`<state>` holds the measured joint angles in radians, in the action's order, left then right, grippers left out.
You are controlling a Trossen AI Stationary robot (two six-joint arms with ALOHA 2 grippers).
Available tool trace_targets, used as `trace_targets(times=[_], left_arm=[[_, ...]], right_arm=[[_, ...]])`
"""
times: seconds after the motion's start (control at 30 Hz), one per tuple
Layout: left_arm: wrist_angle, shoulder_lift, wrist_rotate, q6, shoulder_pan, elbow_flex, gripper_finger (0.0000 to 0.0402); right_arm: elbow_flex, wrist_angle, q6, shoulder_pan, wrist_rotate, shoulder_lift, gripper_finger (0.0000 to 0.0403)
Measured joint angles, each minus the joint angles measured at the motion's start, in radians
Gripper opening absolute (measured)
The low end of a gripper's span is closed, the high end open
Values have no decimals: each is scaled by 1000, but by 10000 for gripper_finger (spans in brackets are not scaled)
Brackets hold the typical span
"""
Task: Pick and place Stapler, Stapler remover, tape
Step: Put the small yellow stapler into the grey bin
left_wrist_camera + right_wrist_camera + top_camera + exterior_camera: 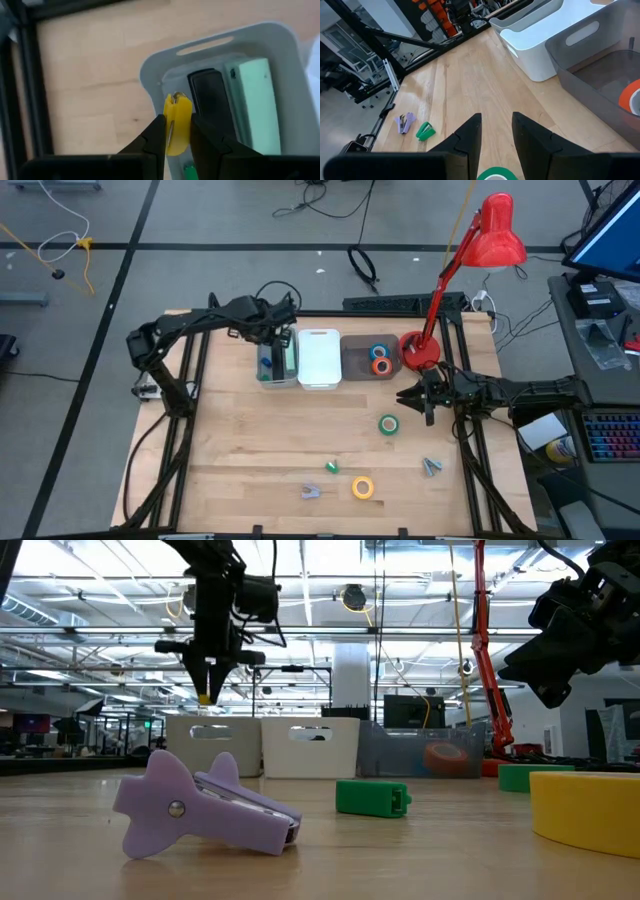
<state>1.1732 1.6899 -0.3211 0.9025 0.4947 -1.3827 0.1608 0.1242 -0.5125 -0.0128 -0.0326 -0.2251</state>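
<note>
Left gripper (177, 131) grips yellow piece (177, 122) above bin (150, 75) rim

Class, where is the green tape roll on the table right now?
In the high view, the green tape roll lies on the table's right half, just ahead of the right gripper, below the grey bin.

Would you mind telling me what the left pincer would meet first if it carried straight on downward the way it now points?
Probably the black stapler inside the grey bin; the left pincer, holding a small yellow item, hangs over it, though depth is unclear.
</note>
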Motion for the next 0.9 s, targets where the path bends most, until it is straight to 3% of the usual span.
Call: trace_targets(times=[0.9], left_arm=[[-14,156,26,166,-19,0,72]], right_arm=[[0,0,0,0,3,0,100]])
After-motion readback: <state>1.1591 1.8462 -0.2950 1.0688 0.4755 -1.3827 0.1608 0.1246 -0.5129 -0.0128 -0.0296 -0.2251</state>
